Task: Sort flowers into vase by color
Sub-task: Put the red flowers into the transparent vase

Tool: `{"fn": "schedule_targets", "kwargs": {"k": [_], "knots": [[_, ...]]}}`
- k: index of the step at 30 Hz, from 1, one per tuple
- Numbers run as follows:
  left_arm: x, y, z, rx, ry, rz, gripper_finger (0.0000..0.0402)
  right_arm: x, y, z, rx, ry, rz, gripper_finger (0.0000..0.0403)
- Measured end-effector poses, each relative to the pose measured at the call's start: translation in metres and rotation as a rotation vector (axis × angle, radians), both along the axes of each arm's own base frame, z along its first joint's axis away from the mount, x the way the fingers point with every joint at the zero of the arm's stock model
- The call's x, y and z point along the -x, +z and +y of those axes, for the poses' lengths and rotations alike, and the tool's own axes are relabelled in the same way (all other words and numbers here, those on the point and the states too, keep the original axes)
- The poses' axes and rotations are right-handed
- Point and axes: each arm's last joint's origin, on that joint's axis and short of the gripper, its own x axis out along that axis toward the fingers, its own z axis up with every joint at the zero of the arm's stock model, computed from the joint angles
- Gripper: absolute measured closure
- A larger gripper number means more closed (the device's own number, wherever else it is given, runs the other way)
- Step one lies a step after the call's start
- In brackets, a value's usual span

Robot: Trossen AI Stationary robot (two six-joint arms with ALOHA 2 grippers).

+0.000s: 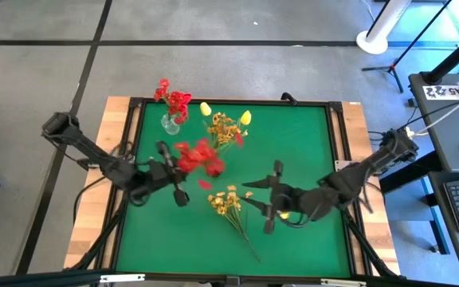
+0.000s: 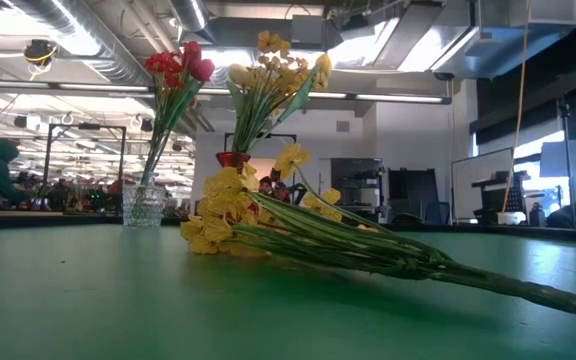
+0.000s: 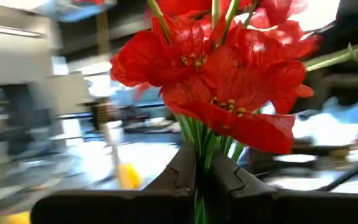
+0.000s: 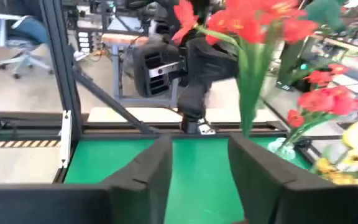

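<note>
Holding a red spray (image 1: 199,157) by its stems, the left claw (image 3: 201,180) hangs high above the table. The right claw (image 4: 199,165), farther from the vase, stands partly open and empty. The spray looks light and floppy, so gripping the stiff stems suits it.

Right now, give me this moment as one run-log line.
left gripper: shut on red flower spray | right gripper: open, empty | yellow spray: lying on mat
</note>
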Motion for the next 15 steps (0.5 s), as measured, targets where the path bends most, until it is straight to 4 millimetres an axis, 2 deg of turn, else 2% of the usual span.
{"fn": "schedule_targets", "kwargs": {"k": [6, 11, 15], "knots": [[0.034, 0.017, 0.009, -0.005, 0.359, 0.173, 0.0399, 0.031, 0.009, 0.013, 0.023, -0.011, 0.011, 0.02], [0.046, 0.028, 0.026, 0.062, 0.414, 0.131, 0.04, 0.045, 0.005, 0.024, 0.082, -0.11, 0.023, 0.0192], [0.043, 0.031, 0.048, 0.082, 0.526, 0.121, 0.0401, 0.053, 0.002, 0.029, 0.098, -0.142, 0.035, 0.0192]]}}
